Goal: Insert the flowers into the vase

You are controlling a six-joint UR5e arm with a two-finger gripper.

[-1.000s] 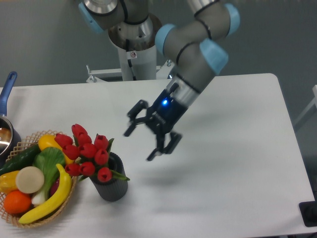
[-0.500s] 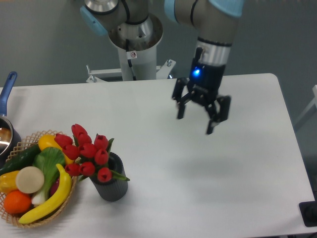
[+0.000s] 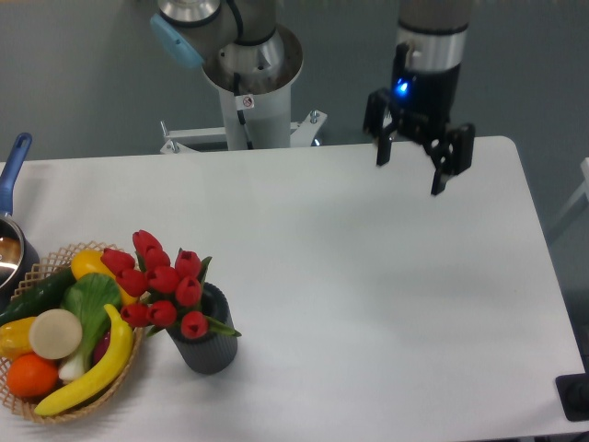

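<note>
The flowers [image 3: 164,281], a bunch of red tulip buds with green leaves, stand with their stems inside the vase [image 3: 211,344], a small dark grey ribbed cylinder near the table's front left. The buds lean left over the basket's edge. My gripper [image 3: 410,175] hangs open and empty high above the table's far right, well away from the vase, fingers pointing down.
A wicker basket [image 3: 37,398] of fruit and vegetables stands just left of the vase. A blue-handled metal pot [image 3: 11,241] sits at the left edge. The arm's base post [image 3: 250,92] stands behind the table. A dark object [image 3: 574,396] sits at the lower right corner.
The open gripper has risen and swung from just right of the flowers to the far right, turning to point more steeply down. Flowers and vase have stayed put.
</note>
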